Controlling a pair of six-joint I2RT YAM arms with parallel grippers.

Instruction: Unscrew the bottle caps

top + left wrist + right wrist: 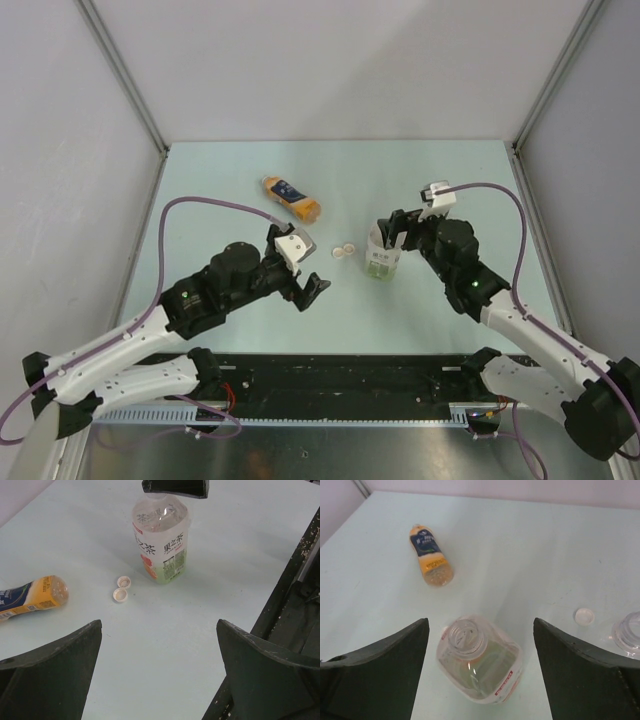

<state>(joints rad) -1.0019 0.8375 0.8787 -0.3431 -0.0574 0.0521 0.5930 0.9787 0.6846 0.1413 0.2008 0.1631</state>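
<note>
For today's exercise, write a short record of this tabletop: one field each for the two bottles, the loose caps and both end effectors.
clear bottle: upright, neck open, no cap on it
orange bottle: lying on its side on the table, apart from the clear one
bottle caps: three, loose, two close together beside the clear bottle, one apart on its other side
left end effector: open, holding nothing
right end effector: open above the clear bottle, a finger on either side, not gripping
</note>
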